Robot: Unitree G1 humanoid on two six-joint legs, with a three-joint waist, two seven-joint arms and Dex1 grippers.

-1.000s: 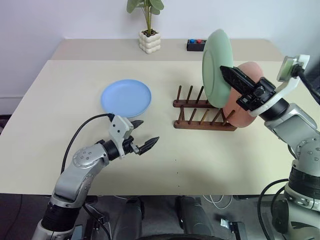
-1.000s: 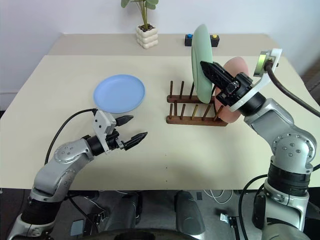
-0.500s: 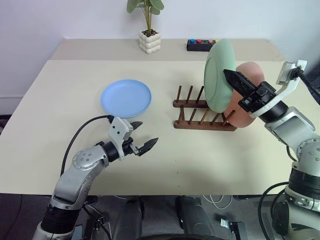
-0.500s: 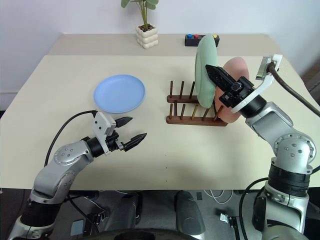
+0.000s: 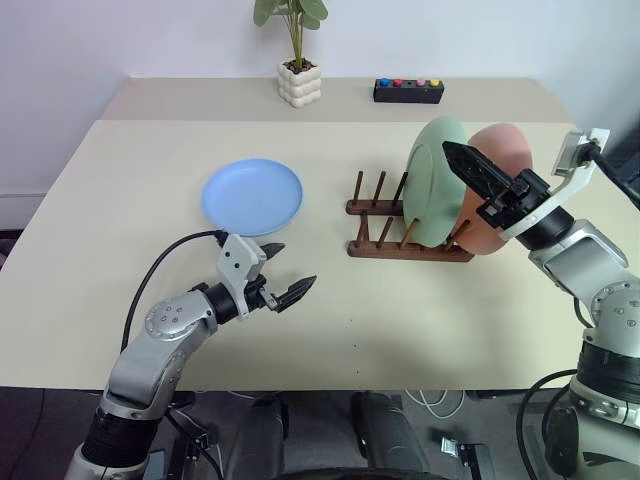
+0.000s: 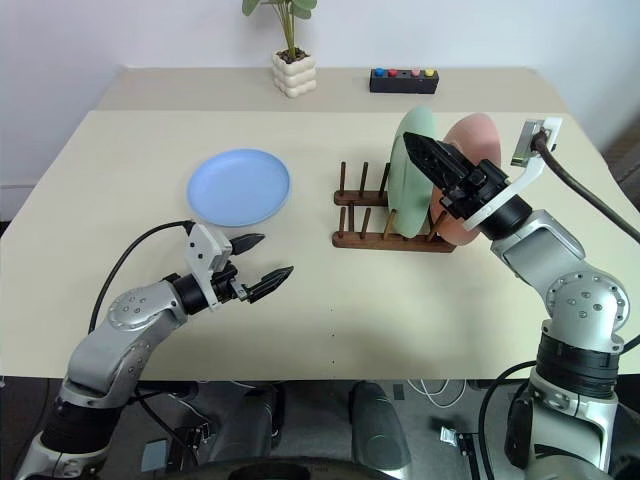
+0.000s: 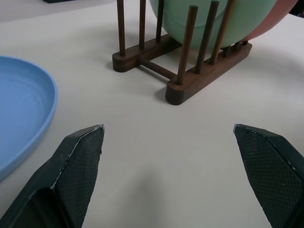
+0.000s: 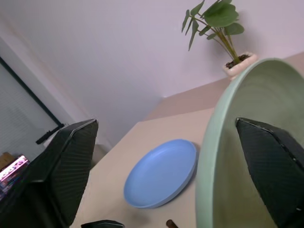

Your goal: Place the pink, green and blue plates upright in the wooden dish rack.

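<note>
Green plate (image 5: 436, 180) stands in wooden dish rack (image 5: 400, 232); right claw (image 5: 470, 178) released around its rim; left claw (image 5: 282, 272) spread, low over table (image 5: 400, 320) near blue plate (image 5: 252, 196)

green plate (image 5: 438, 180): now lowered into the wooden dish rack (image 5: 405, 228), upright beside pink plate (image 5: 497, 185)
right gripper (image 6: 436, 170): fingers now spread, releasing plate

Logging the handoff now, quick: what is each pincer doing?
Left pincer: open, holding nothing, above the table.
Right pincer: open, fingers on either side of the green plate's rim; plate sits in the wooden dish rack.
</note>
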